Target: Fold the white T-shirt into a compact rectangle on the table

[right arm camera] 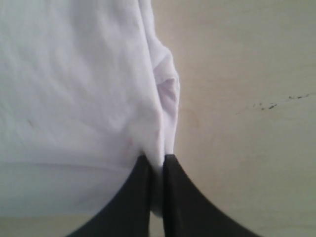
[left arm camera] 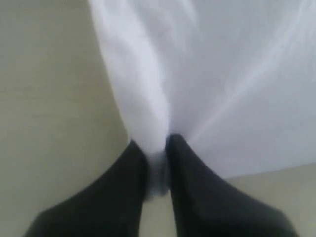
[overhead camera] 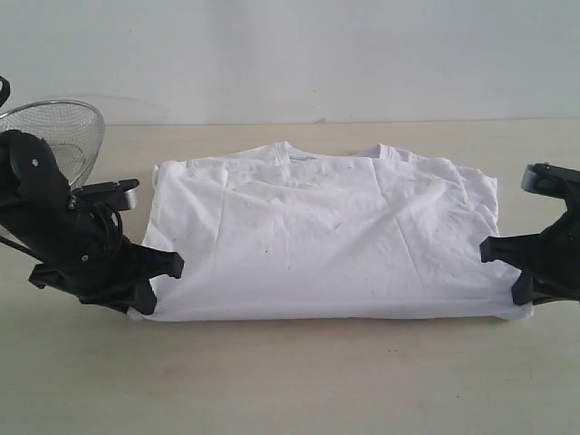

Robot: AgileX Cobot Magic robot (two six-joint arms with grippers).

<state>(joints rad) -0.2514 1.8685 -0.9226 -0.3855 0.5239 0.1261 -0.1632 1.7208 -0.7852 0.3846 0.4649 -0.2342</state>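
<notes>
We are holding the white T-shirt (overhead camera: 326, 236) at both corners of its edge nearest the exterior camera. It is lying flat on the tabletop (overhead camera: 290, 381), folded over into a wide band, plain side up, with a neckline showing at the far edge. Our left gripper (overhead camera: 163, 283) is pinching the left corner. In the left wrist view its two dark fingers (left arm camera: 123, 187) are standing close together with a bunch of white cloth caught between them. Our right gripper (overhead camera: 500, 270) is clamping the right corner, pressing tight on a fold of the cloth. A wire-mesh basket (overhead camera: 63, 127) is sitting behind the left arm, apart from the shirt.
</notes>
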